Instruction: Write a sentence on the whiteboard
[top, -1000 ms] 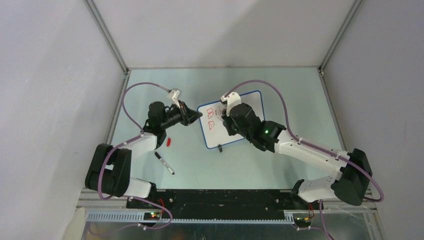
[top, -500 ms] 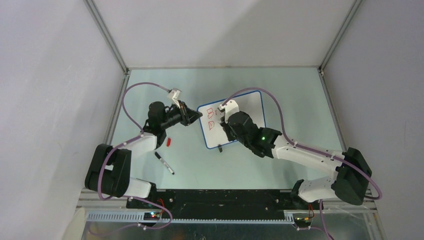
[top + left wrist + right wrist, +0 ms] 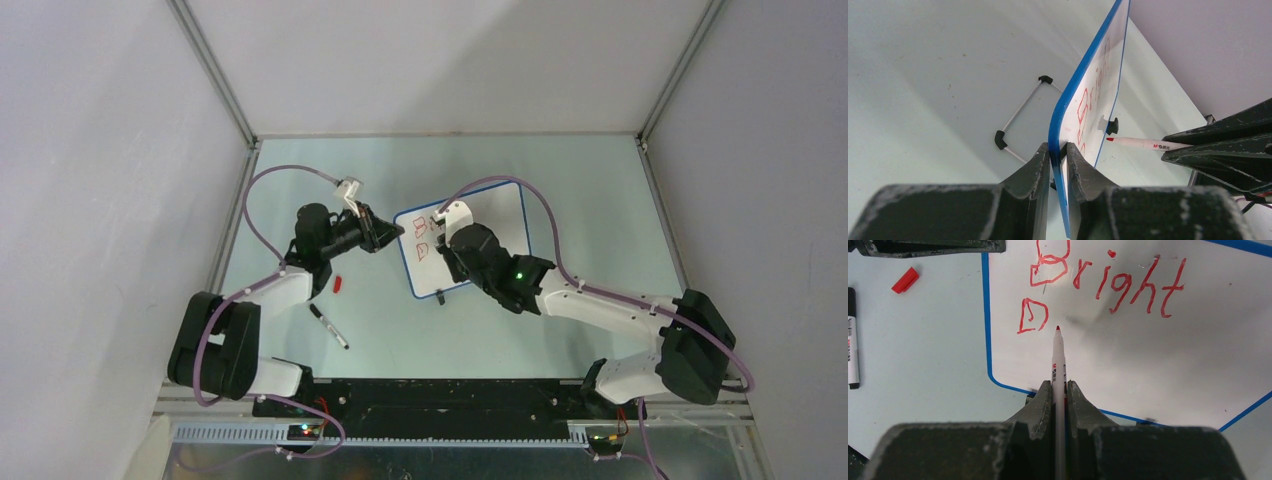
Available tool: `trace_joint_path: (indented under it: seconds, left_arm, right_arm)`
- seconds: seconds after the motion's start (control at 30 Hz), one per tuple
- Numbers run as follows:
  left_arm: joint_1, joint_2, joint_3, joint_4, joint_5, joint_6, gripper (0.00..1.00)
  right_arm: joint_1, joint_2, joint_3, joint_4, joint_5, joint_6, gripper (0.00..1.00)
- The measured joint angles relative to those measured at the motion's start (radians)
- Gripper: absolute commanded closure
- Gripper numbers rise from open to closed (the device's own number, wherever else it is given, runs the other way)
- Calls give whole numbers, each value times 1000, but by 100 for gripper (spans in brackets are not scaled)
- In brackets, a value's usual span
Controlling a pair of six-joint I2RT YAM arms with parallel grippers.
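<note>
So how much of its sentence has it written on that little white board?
Done: the red handwritten word "Bright" sits on the top line of the blue-rimmed white board, and a red letter D starts the second. In hand: the right gripper holds a white red-tipped marker pen beside that D, while the left gripper clamps the board's edge. Left: the remaining words; the board below is blank.

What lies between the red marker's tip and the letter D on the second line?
Nothing. In the right wrist view, only a narrow strip of bare whiteboard separates the D from the tip of the red marker held by the right gripper.
</note>
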Motion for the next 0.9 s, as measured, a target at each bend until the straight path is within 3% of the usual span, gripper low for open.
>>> trace_joint_path:
  seconds: [0.9]
  left_arm:
    - [0, 20, 3, 13, -3, 6, 80]
  right_arm:
    - [0, 14, 0, 0, -3, 0, 100]
